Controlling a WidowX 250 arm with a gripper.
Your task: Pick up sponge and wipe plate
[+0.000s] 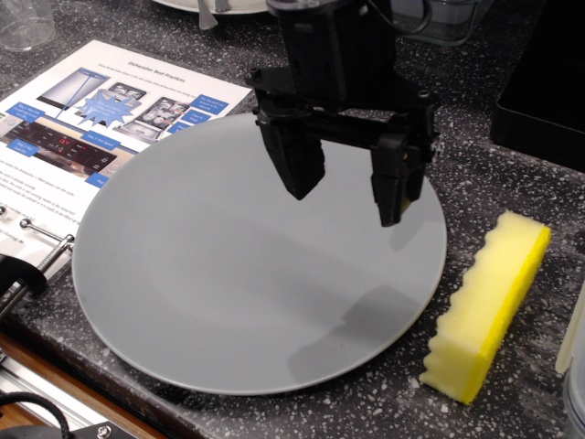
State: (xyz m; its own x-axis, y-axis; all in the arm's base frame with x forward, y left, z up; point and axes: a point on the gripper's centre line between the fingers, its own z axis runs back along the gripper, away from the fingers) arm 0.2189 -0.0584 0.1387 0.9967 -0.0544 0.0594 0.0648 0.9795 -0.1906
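Observation:
A large flat grey plate (228, 265) lies on the dark speckled counter, filling the middle of the view. A bright yellow sponge (487, 305) with a wavy left side lies on the counter just right of the plate's rim, apart from it. My black gripper (345, 206) hangs above the plate's upper right part, jaws open and empty, fingers pointing down. Its shadow falls on the plate's lower right. The sponge is to the right of and nearer than the gripper.
A printed dishwasher leaflet (82, 119) lies at the left, partly under the plate. A white dish (206, 5) shows in part at the top edge. A clear cup (26, 23) stands top left. A black box (544, 82) sits top right. A metal rack (37, 251) is at the left edge.

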